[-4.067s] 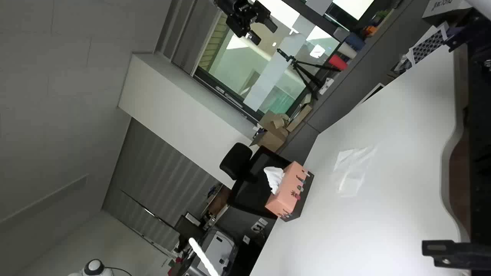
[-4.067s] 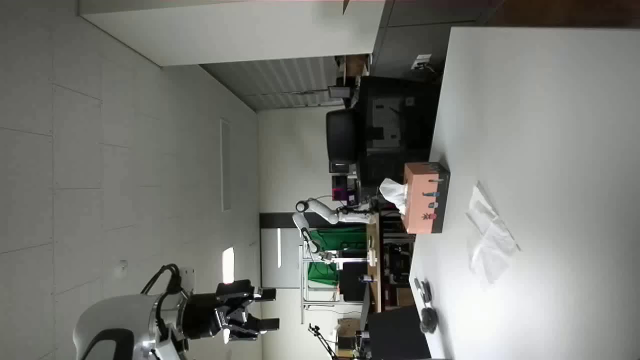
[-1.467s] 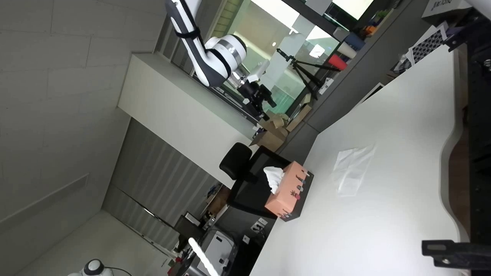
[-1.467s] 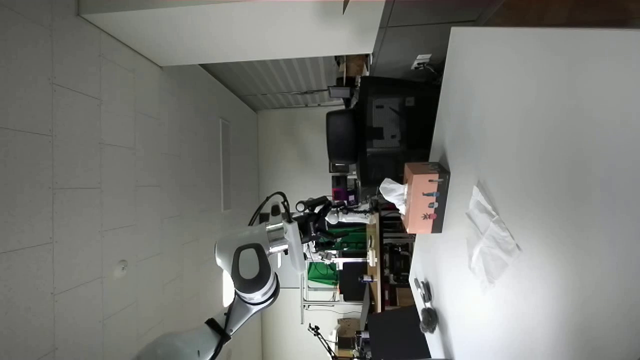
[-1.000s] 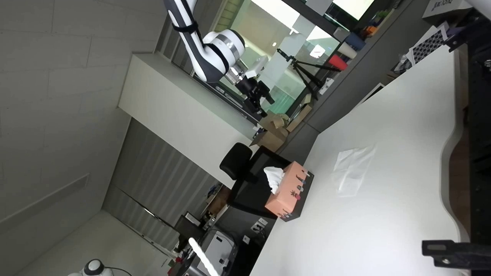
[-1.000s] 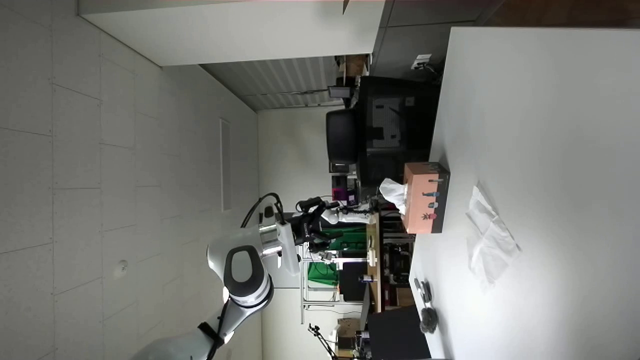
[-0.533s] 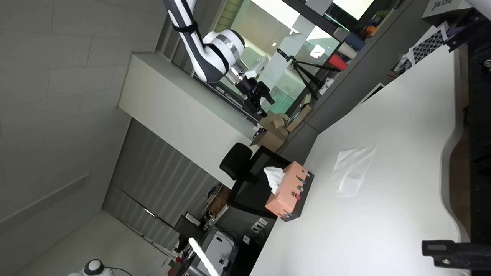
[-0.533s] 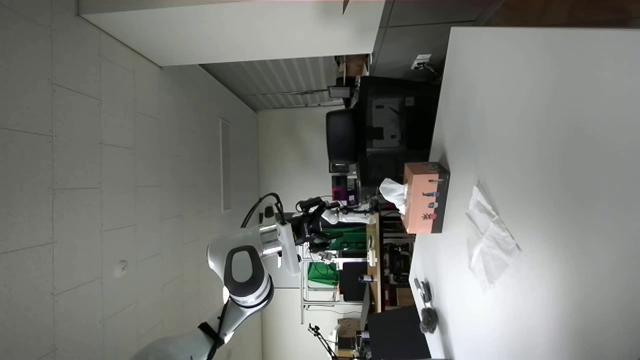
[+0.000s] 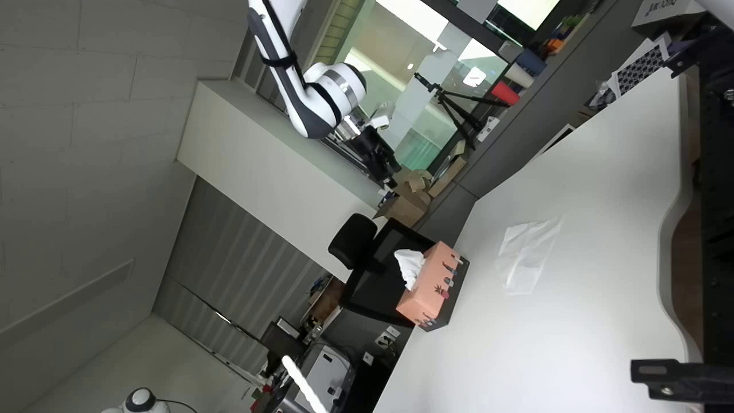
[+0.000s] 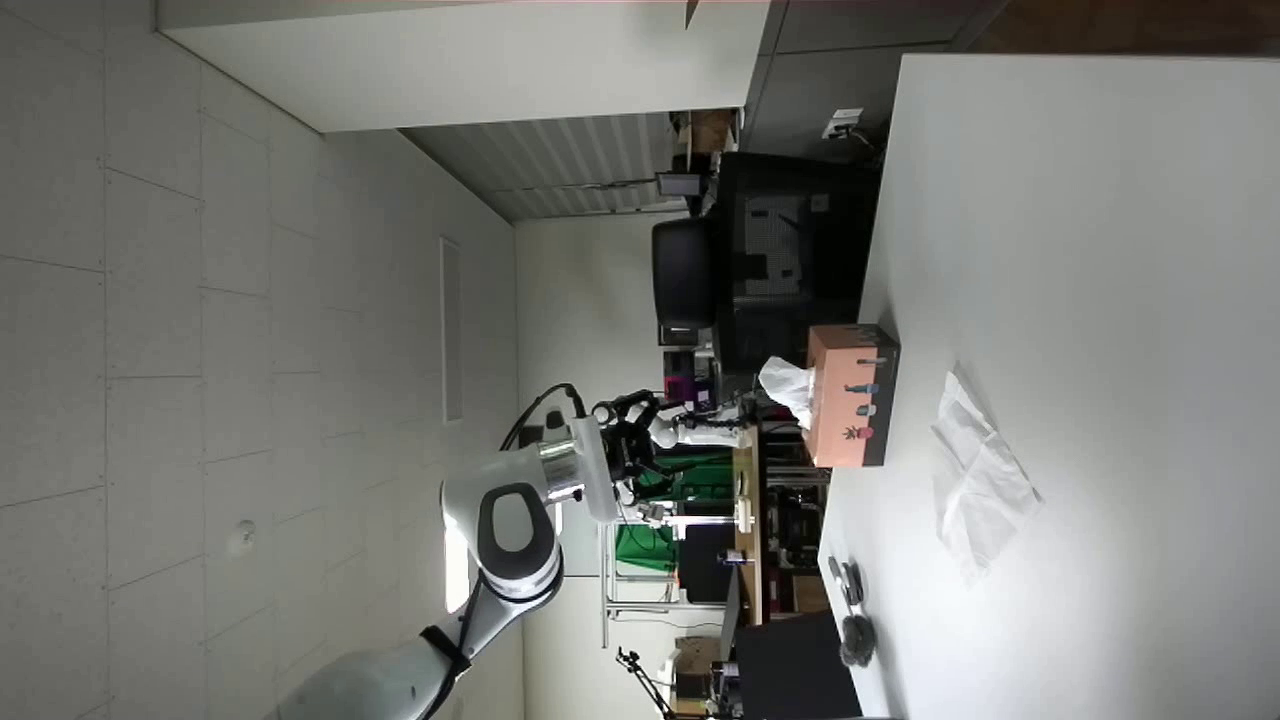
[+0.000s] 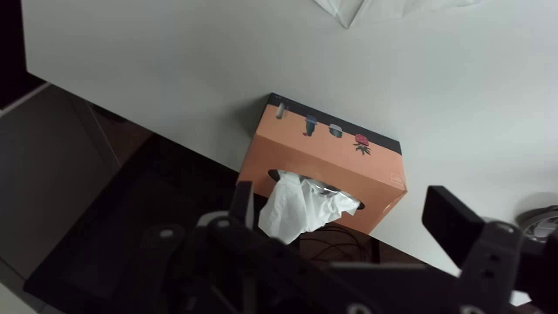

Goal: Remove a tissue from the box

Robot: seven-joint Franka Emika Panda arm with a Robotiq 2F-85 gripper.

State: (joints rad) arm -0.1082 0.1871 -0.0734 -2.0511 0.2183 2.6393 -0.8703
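The orange tissue box with a dark base (image 9: 430,284) stands near the table edge; it also shows in an exterior view (image 10: 840,405) and in the wrist view (image 11: 314,159). A white tissue (image 11: 292,209) sticks out crumpled from its oval slot, and shows in both exterior views (image 9: 409,267) (image 10: 787,387). My gripper (image 11: 343,209) is open and empty, above the box and apart from it in an exterior view (image 10: 655,475). In the wrist view the tissue appears between the fingers, nearer the left one. In an exterior view the gripper (image 9: 391,176) shows side-on.
A loose white tissue (image 9: 527,255) lies flat on the white table (image 10: 1100,250); its corner shows in the wrist view (image 11: 344,11). A black chair (image 10: 690,270) stands beyond the table edge. A dark object (image 10: 855,640) lies on the table. A black bracket (image 9: 679,380) is at the side.
Over four seconds the arm has swung in toward the box from farther off. In the last half second the gripper has turned and shifted slightly. The box and both tissues have not moved.
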